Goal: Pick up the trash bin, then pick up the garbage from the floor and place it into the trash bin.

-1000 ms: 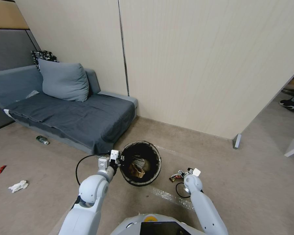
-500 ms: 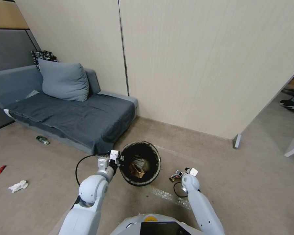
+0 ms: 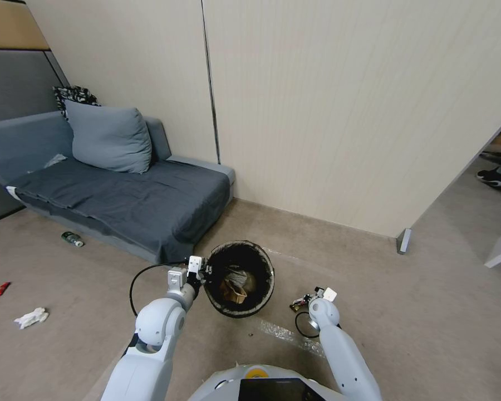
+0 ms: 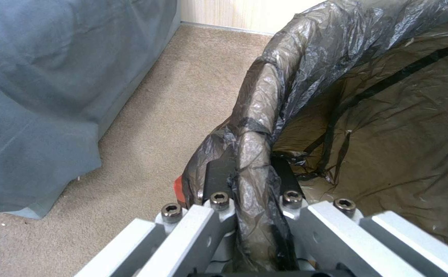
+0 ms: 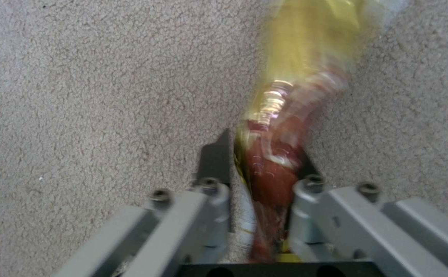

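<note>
Left end effector (image 3: 202, 272) is clamped on the rim of the trash bin (image 3: 264, 273), one finger inside the dark bag and one outside, as the left wrist view shows (image 4: 254, 175); the bag plastic is bunched between the fingers and hides the bin's wall there. The bin (image 4: 368, 100) hangs tilted from this end effector, its mouth turned toward the head camera, so its outer side is out of sight. Inside it lie a brown paper scrap (image 3: 232, 292) and something pale that is hard to make out.

Right end effector (image 3: 305, 299) is low over the floor (image 3: 417, 312), on the far side of the bin from the left one, and it is closed on a yellow and red wrapper (image 5: 280, 154). The wrapper's far end is blurred and runs off the picture's edge in the right wrist view; in the head view it shows as a small dark and red scrap (image 3: 296, 304) at the fingertips, and I cannot tell whether it touches the floor.

Well away from the left end effector, toward the sofa (image 3: 128, 200), a small bottle (image 3: 72, 239), a red wrapper (image 3: 1, 288) and a crumpled white tissue (image 3: 31, 317) lie on the floor.
</note>
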`<state>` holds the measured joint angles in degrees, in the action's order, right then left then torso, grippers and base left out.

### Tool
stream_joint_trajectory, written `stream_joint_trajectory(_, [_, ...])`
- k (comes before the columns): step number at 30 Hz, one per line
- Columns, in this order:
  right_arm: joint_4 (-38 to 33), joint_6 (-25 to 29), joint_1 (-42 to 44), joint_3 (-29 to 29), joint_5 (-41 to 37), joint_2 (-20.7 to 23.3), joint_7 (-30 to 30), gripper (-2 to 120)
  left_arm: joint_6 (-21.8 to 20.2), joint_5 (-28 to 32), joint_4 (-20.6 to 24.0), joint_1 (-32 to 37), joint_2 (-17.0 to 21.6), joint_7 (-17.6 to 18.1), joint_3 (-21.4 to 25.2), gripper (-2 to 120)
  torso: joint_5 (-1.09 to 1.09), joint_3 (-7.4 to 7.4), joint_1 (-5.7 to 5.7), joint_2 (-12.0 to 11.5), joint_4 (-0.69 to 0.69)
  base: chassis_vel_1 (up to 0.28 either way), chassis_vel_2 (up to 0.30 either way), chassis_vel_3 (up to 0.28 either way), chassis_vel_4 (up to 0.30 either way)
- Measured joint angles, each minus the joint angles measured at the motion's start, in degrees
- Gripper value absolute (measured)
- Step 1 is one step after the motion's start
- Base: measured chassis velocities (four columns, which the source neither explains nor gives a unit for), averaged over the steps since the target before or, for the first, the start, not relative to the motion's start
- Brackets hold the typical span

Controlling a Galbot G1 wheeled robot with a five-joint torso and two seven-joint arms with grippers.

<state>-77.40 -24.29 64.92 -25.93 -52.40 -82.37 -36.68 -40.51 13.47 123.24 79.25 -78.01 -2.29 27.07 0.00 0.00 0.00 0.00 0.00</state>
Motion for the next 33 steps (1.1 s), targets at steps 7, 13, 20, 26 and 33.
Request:
stream_joint_trajectory(7, [-0.01, 0.30, 0.11, -0.02, 0.57, 0.11, 0.32, 0, 0.01, -0.05, -0.06, -0.04, -0.17, 0.00, -0.11, 1, 0.00, 0.00, 0.00, 0.00, 0.00, 0.000, 0.000, 0.000, 0.000])
stream_joint_trajectory(13, [-1.13, 2.32, 0.55, -0.40, 6.67, 0.78, 2.69, 0, 0.02, -0.06, 0.07, 0.08, -0.01, -0.01, -0.12, 1, 0.01, 0.00, 0.00, 0.00, 0.00, 0.000, 0.000, 0.000, 0.000])
stream_joint_trajectory(20, [-8.64, 4.15, 1.34, -0.77, 13.32, 4.38, 3.82, 0, 0.01, -0.04, 0.72, 0.16, 0.11, -0.02, -0.23, 1, 0.00, 0.00, 0.00, 0.00, 0.00, 0.000, 0.000, 0.000, 0.000])
stream_joint_trajectory(26, [-21.20, 2.57, 3.20, -1.39, 13.42, 9.01, 5.36, 0, 0.01, 0.01, 1.06, 0.37, 0.18, -0.01, -0.19, 1, -0.01, 0.00, 0.00, 0.00, 0.01, 0.000, 0.000, 0.000, 0.000])
stream_joint_trajectory(33, [-35.65, 0.25, 7.14, -2.84, 12.70, 16.27, 10.09, 0, -0.08, 0.05, 1.37, 0.30, 0.16, 0.04, -0.42, 1, 0.02, 0.00, 0.00, 0.00, -0.01, 0.000, 0.000, 0.000, 0.000])
